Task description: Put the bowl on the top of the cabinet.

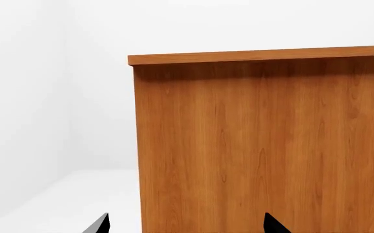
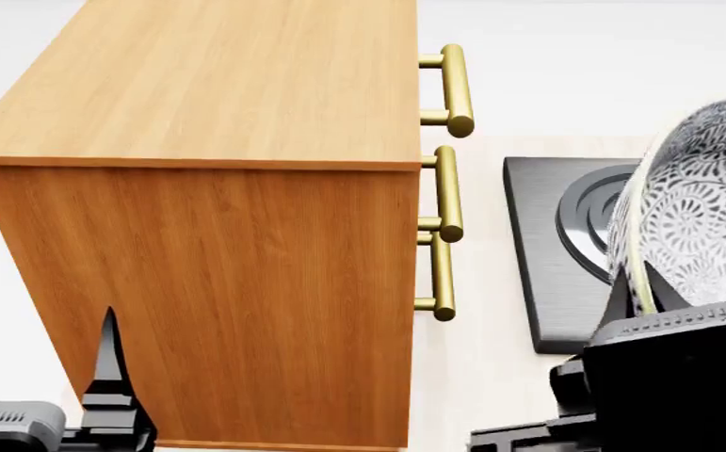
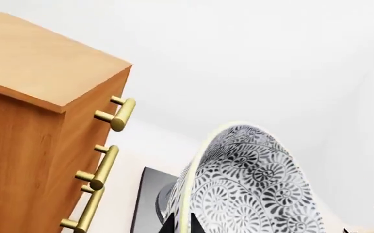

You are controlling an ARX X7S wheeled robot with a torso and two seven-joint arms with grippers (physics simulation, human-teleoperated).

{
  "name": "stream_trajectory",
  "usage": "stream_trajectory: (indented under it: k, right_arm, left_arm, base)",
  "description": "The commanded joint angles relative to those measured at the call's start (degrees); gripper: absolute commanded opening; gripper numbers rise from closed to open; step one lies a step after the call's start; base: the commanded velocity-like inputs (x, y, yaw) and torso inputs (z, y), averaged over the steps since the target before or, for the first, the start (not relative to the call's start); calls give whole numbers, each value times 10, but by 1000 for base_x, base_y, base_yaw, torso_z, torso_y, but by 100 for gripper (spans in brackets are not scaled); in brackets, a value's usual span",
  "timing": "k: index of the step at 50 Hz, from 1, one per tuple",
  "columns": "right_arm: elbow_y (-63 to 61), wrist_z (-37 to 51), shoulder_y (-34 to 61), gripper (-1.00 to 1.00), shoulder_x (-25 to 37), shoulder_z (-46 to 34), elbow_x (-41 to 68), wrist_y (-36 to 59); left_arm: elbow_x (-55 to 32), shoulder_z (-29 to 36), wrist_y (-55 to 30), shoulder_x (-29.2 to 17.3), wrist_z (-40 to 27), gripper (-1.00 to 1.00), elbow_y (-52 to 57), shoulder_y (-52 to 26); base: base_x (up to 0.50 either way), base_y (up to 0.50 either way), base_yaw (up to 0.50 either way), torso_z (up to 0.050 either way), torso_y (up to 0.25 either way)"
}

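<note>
The bowl (image 2: 701,217), white with a dense dark grey floral pattern, is held tilted on edge at the right of the head view. My right gripper (image 2: 639,292) is shut on its rim. In the right wrist view the two dark fingertips pinch the rim of the bowl (image 3: 252,189) at my right gripper (image 3: 185,225). The cabinet (image 2: 224,80) stands left of the bowl, orange-brown with a lighter top. Its side (image 1: 264,145) takes up the centre and right of the left wrist view. My left gripper (image 2: 36,367) is open and empty, low beside the cabinet's side, also seen as my left gripper (image 1: 187,224).
Three brass bar handles (image 2: 451,89) stick out from the cabinet face toward the bowl. A dark grey square slab with raised rings (image 2: 564,245) lies low to the right of the cabinet, under the bowl. White walls and pale floor surround everything.
</note>
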Motion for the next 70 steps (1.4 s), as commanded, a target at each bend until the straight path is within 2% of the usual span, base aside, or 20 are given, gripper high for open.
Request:
stream_trajectory:
  k: [1,9,16,20,28,38,46,57,70]
  right_arm:
    - [84,25,251,-100,-60,-38,144,98]
    - [209,7,386,-100,-134,-64,218,175]
    - [318,-16,496,-100,-202,-92,232,240]
    - [436,-86,594,-100,-275,-121,196,309]
    - [560,-158,678,-100,-356,-148,99,326]
    - [675,-249,743,-100,-457,-199,1,317]
    - [738,-295,782,-100,-524,-216,-33,308]
    - [762,-331,788,-100,-562,-226,-63,290]
    - [722,-310,748,-100,-578,-227,-56,287]
  left_arm:
    - [-1,1,-4,-2,-3,100,2,-2]
    - [-1,3,-5,-3,-4,100,2,-3]
    - [0,6,-3,-3,-5,100,-2,-4]
    - [0,8,-2,-3,-5,100,-3,-5]
    - [0,7,2,-5,-5,100,-8,-5]
    - [-2,5,-4,-8,-8,100,-5,-8]
    - [-7,0,0,-11,-10,100,-2,-2]
    - [-9,0,-10,-15,-14,100,12,-5]
    - [-10,-1,-4,-18,-15,100,8,-3]
  base:
    - [0,0,0,0,0]
    - [0,0,0,0,0]
    - [0,0,0,0,1]
    - [0,0,0,0,0]
    - [0,0,0,0,0]
    - [0,0,0,0,1]
    - [0,0,0,0,0]
    - [0,0,0,0,1]
    - [0,0,0,0,0]
